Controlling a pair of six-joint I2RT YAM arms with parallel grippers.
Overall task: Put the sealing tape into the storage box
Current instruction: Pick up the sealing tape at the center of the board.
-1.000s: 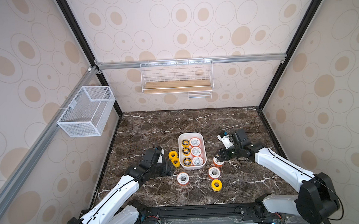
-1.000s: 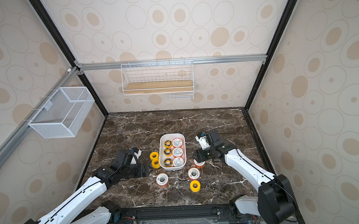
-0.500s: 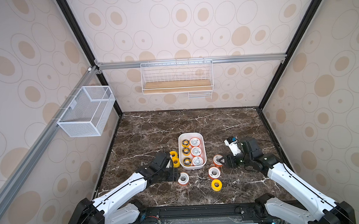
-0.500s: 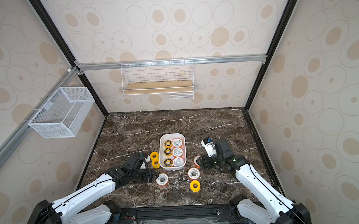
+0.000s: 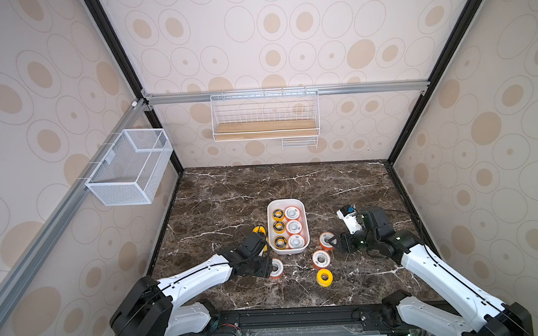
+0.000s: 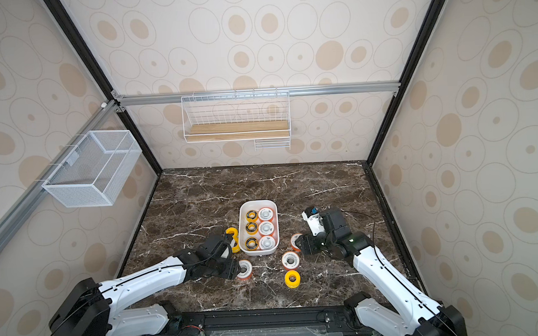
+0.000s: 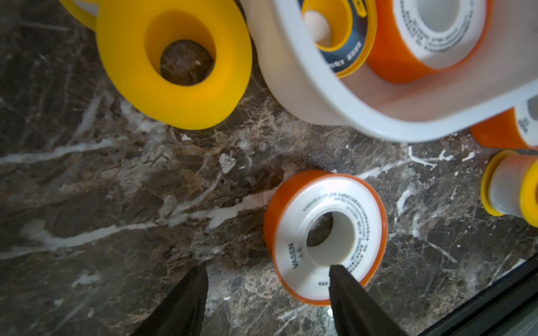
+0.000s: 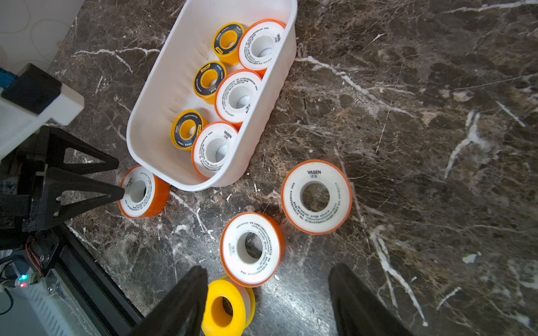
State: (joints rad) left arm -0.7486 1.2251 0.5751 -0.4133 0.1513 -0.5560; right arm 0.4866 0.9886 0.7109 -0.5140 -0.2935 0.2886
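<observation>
The word VASEN is printed on the white faces of the orange-rimmed sealing tape (image 8: 341,200). The small print around it, and that on the black-ringed spools (image 8: 198,83), is, I think, too fine to read. Six spools lie flat, holes upward, in two rows inside the storage box (image 5: 289,251), whose long axis runs from the robot toward the back wall (image 5: 263,66), and more lie flat on the bench (image 5: 231,189) around its near end. The left claw (image 7: 266,267) stands apart with one tip over the face of a loose VASEN spool (image 7: 292,229), and the right claw (image 8: 266,266) is apart too, holding nothing.
</observation>
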